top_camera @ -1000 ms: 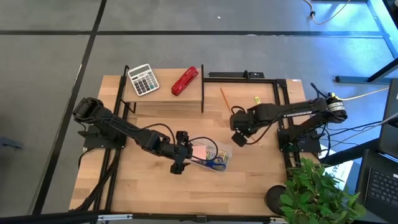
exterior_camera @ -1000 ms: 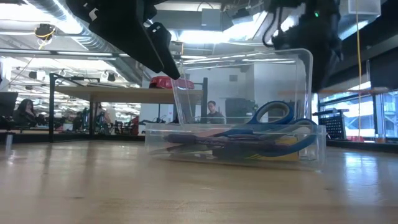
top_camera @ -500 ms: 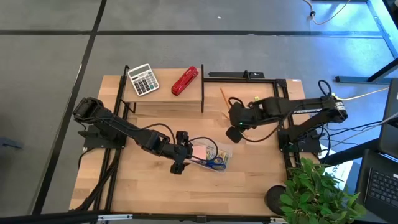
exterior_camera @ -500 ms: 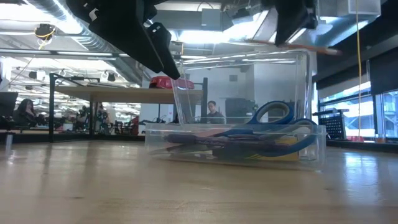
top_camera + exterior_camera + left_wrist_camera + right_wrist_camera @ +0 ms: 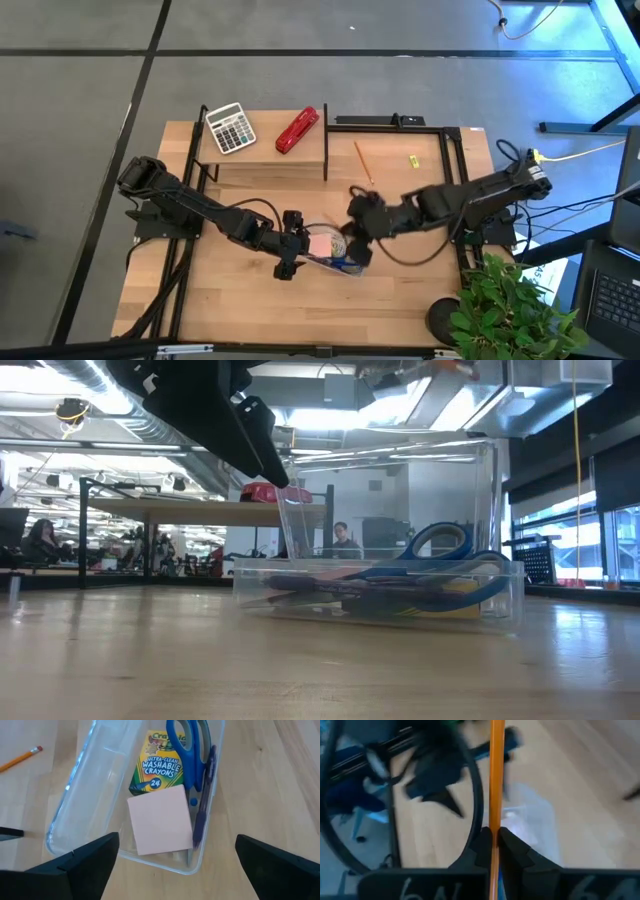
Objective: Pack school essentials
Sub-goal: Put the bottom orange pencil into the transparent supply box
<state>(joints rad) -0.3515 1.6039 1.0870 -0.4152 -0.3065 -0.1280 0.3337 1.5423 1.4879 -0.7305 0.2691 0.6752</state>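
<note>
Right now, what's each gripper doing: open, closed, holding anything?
Left gripper: open, empty, poised over the clear box.
Right gripper: closed on an orange pencil, at the box's far end from the left gripper.

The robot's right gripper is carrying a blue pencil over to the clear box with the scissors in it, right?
Almost. The pencil is orange, not blue; the right wrist view shows it pinched between the right gripper's fingers. The rest holds: the high view shows that gripper by the clear box, and the left wrist view shows the blue-handled scissors inside.
</note>
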